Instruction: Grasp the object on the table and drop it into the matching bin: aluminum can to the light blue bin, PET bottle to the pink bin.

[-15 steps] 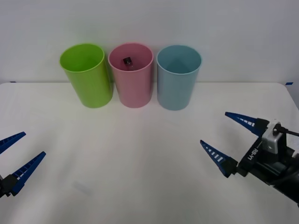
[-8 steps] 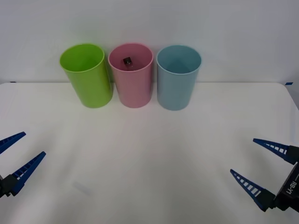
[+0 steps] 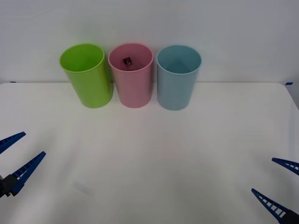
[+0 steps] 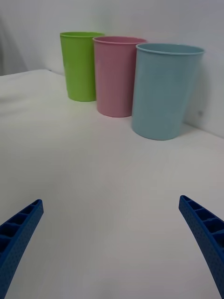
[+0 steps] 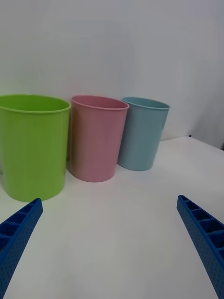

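The PET bottle point(image 3: 127, 61) is sitting down inside the pink bin point(image 3: 132, 79) — only its black cap and a bit of clear body are visible below the rim. The pink bin is standing upright at the tabletop's point(image 3: 149, 154) far edge, with the light blue bin point(image 3: 177, 79) standing just beside it — upright too.

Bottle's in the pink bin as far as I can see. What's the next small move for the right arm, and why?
Probably just finish pulling the right end effector back to a rest pose beside the table's near edge, mirroring the left end effector. The PET bottle already sits inside the pink bin, both end effectors are open and empty, and nothing else lies on the table to grasp.
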Robot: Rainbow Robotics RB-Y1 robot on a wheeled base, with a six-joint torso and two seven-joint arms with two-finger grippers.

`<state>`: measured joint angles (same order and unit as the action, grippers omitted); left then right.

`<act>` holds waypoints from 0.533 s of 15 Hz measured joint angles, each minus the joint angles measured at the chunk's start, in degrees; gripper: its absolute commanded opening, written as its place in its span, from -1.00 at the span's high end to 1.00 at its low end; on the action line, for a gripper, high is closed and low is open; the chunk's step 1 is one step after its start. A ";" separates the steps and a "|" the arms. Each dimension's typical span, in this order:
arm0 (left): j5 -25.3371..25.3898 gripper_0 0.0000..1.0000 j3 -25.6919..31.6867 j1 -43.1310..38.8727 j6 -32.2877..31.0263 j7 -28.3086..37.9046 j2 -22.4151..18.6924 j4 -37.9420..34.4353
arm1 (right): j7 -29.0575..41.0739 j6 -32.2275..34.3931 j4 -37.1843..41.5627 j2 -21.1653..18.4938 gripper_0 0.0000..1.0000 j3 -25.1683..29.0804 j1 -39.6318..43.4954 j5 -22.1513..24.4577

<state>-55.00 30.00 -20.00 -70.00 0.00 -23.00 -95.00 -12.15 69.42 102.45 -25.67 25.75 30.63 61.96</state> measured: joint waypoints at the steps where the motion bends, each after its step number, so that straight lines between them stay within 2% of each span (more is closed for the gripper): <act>1: 0.00 -1.00 0.00 0.00 0.00 0.00 0.00 0.00 | -0.13 0.23 -0.04 0.00 -1.00 0.22 0.35 0.00; 8: 0.00 -1.00 0.00 0.00 0.00 0.00 0.00 0.00 | 0.10 0.38 -0.05 0.00 -1.00 0.35 1.79 2.17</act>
<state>-55.00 30.00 -20.00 -70.00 0.00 -23.00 -95.00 -12.05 69.80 102.40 -25.67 26.10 32.43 64.13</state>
